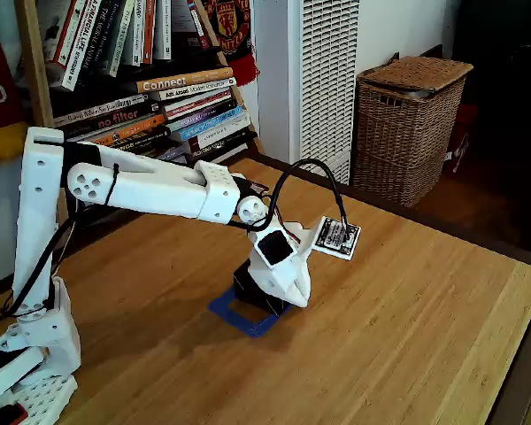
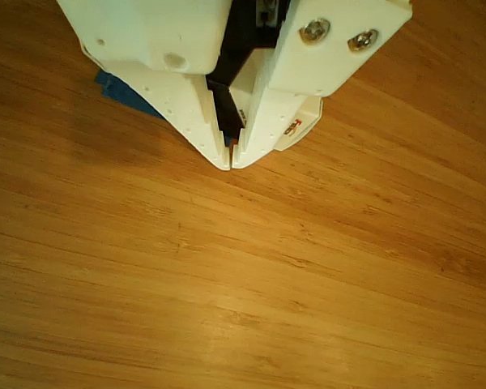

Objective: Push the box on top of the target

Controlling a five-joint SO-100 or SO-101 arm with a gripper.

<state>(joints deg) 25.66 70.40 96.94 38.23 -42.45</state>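
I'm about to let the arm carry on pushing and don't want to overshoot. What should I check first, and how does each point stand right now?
1. End effector closed for pushing: ok, its fingertips meet in the other view.
2. End effector down at the box: ok, in the fixed view it sits right against the box's right side.
3. Box over the target: cannot tell fully; it overlaps the blue tape, but the front edge and left corner of the tape still show.
4. Box upright: cannot tell, the arm covers most of it.
5. Table ahead free of obstacles: ok, bare wood around the tape.
6. Cable slack: ok, it loops freely above the wrist.
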